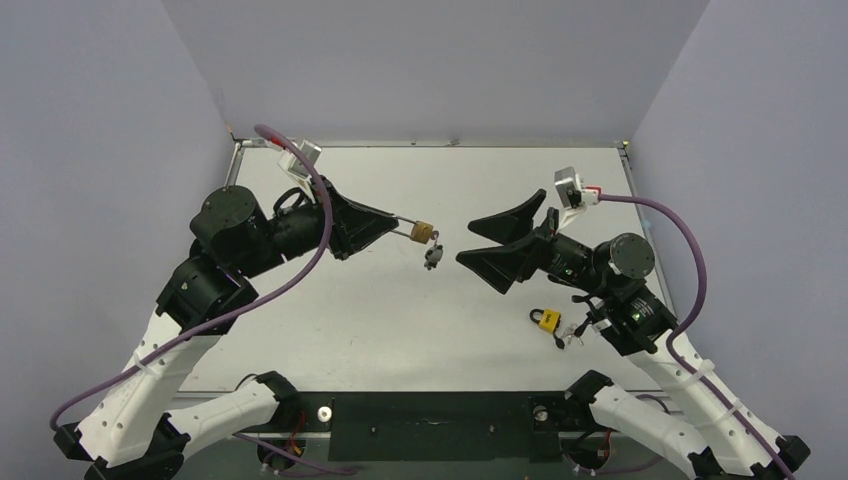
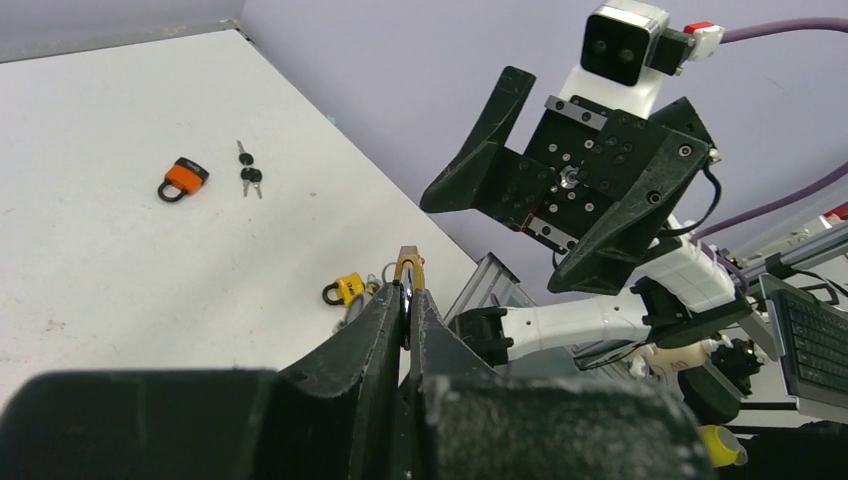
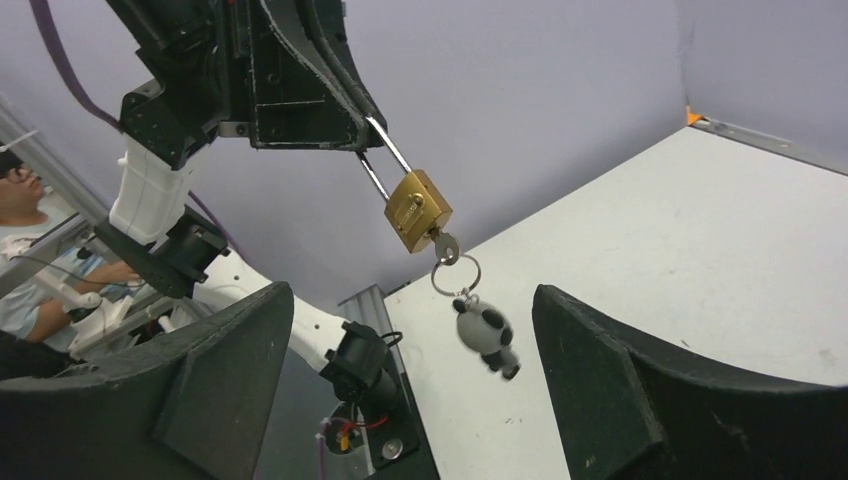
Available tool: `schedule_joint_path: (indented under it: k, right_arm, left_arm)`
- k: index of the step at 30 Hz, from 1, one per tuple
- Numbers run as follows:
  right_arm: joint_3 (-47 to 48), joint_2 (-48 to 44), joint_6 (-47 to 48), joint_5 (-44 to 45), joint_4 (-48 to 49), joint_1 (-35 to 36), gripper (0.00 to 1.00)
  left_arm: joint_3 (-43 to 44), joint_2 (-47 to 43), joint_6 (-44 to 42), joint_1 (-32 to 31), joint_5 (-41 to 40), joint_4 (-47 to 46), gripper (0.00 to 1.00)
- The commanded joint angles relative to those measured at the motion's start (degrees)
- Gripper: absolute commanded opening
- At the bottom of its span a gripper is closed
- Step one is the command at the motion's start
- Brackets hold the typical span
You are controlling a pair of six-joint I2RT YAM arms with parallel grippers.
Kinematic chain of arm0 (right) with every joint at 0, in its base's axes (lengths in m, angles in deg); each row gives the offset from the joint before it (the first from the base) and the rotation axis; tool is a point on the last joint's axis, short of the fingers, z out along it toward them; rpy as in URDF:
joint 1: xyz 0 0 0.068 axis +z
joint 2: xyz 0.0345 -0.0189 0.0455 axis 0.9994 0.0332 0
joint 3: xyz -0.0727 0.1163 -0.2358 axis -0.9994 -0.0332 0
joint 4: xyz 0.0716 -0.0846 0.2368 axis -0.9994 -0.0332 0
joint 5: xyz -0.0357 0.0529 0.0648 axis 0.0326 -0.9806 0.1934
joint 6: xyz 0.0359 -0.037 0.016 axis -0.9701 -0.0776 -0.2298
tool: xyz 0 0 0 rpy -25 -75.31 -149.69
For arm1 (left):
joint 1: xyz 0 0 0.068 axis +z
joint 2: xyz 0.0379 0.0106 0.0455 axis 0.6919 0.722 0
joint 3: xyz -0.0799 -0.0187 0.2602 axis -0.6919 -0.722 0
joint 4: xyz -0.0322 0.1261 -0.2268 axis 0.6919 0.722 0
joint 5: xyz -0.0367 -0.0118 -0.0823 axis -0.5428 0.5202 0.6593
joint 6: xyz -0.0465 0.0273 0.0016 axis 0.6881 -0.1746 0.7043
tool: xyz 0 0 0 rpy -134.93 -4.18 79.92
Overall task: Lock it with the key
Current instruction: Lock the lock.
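Observation:
My left gripper (image 1: 392, 226) is shut on the steel shackle of a brass padlock (image 1: 423, 231) and holds it in the air above the table's middle. In the right wrist view the brass padlock (image 3: 418, 211) hangs from the left gripper's jaws with a key (image 3: 446, 246) in its keyhole. A ring and a panda charm (image 3: 485, 337) dangle below the key. My right gripper (image 1: 497, 239) is wide open, just right of the padlock and facing it. In its own view the charm hangs between its fingers (image 3: 598, 385). In the left wrist view only the padlock's edge (image 2: 408, 266) shows past the fingertips.
A yellow padlock (image 1: 545, 319) with keys lies on the table under the right arm; it also shows in the left wrist view (image 2: 347, 289). An orange padlock (image 2: 182, 179) and loose keys (image 2: 249, 175) lie farther off. Grey walls enclose the table (image 1: 330, 330).

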Motion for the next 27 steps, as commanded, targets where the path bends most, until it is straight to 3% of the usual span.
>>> schedule_joint_path:
  k: [1, 9, 15, 21, 27]
  right_arm:
    - [-0.4, 2.2, -2.0, -6.3, 8.9, 0.1, 0.85]
    - [2.8, 6.4, 3.0, -5.7, 5.6, 2.3, 0.81]
    - [4.1, 8.5, 5.7, -3.6, 2.9, 4.7, 0.71]
    - [4.0, 8.6, 6.8, -0.8, 2.1, 4.6, 0.44]
    - [3.7, 8.5, 7.7, 0.7, 1.4, 4.4, 0.04]
  left_arm:
    - [0.4, 0.3, 3.1, 1.6, 6.2, -6.7, 0.0]
    - [-1.3, 1.0, 7.7, 6.0, 13.1, -11.2, 0.0]
    - [-2.4, 1.2, 9.5, 7.8, 15.2, -13.2, 0.0]
    - [-2.7, 1.3, 10.0, 9.0, 16.1, -13.4, 0.0]
    - [-3.7, 1.6, 11.3, 10.8, 18.2, -14.9, 0.0]
